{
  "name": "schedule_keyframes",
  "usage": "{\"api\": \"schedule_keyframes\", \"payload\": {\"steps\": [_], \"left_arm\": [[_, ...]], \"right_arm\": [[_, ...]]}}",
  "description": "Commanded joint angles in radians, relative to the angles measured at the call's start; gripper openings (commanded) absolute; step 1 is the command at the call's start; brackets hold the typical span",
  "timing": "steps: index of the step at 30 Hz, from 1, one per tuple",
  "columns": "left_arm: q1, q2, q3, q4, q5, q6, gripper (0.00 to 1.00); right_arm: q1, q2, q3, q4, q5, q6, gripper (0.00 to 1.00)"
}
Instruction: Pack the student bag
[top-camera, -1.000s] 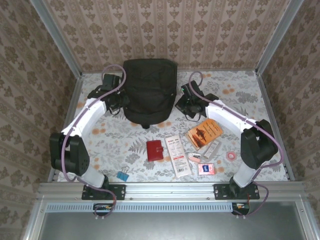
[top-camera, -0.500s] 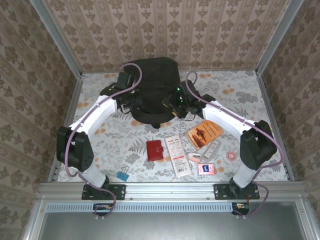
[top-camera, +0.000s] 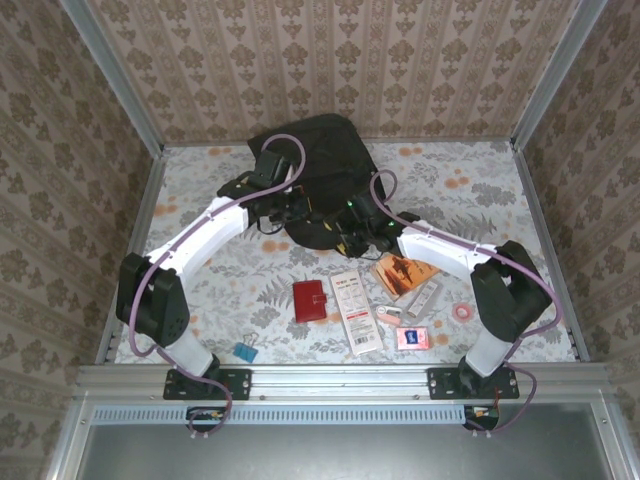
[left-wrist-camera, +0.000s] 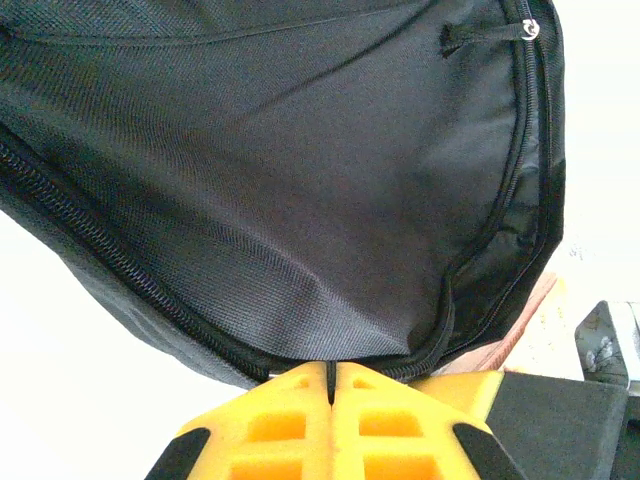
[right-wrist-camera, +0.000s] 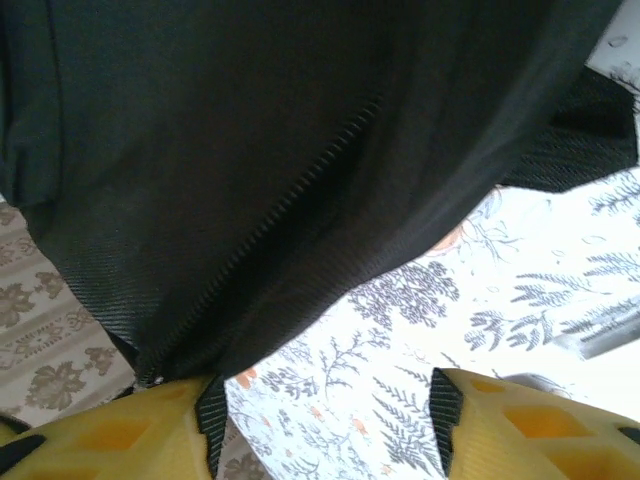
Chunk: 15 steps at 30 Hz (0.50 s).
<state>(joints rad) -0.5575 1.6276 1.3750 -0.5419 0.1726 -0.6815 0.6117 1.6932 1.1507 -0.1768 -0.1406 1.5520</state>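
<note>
The student bag (top-camera: 322, 165), a large black fabric backpack, lies at the back middle of the table, lifted and skewed at its near edge. My left gripper (top-camera: 300, 212) is shut on that near edge; in the left wrist view the yellow fingers (left-wrist-camera: 290, 420) meet with a thin strip of the student bag (left-wrist-camera: 300, 200) pinched at the zipper seam. My right gripper (top-camera: 350, 236) stands open at the bag's near right corner. In the right wrist view the right gripper (right-wrist-camera: 325, 425) has only tablecloth between its pads, and its left finger (right-wrist-camera: 150, 435) touches the student bag (right-wrist-camera: 250, 150).
Small items lie in front of the bag: a red wallet (top-camera: 310, 300), a white packet (top-camera: 357, 311), an orange booklet (top-camera: 405, 270), a pink card (top-camera: 412, 337), a pink tape roll (top-camera: 462, 312) and a blue binder clip (top-camera: 245, 351). Papered walls close in three sides.
Both arms swung inward from the bag's sides to its near edge. The bag shifted and twisted. The right gripper went from shut to open; the left stayed shut.
</note>
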Motion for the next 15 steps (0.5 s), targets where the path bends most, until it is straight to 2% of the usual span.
{"api": "schedule_keyframes", "payload": {"steps": [1, 7, 10, 15], "left_arm": [[-0.005, -0.049, -0.005, 0.014, 0.013, -0.013, 0.0], [-0.005, -0.048, -0.013, 0.01, 0.013, -0.01, 0.0], [-0.005, -0.049, -0.012, 0.011, 0.017, -0.008, 0.0], [-0.005, -0.049, -0.007, 0.01, 0.019, -0.01, 0.0]], "right_arm": [[-0.015, 0.037, 0.026, 0.038, 0.039, 0.033, 0.52], [-0.015, 0.042, 0.025, 0.098, 0.016, 0.026, 0.52], [-0.013, 0.014, -0.017, 0.185, 0.025, 0.041, 0.51], [-0.014, -0.013, -0.04, 0.196, 0.055, 0.049, 0.52]]}}
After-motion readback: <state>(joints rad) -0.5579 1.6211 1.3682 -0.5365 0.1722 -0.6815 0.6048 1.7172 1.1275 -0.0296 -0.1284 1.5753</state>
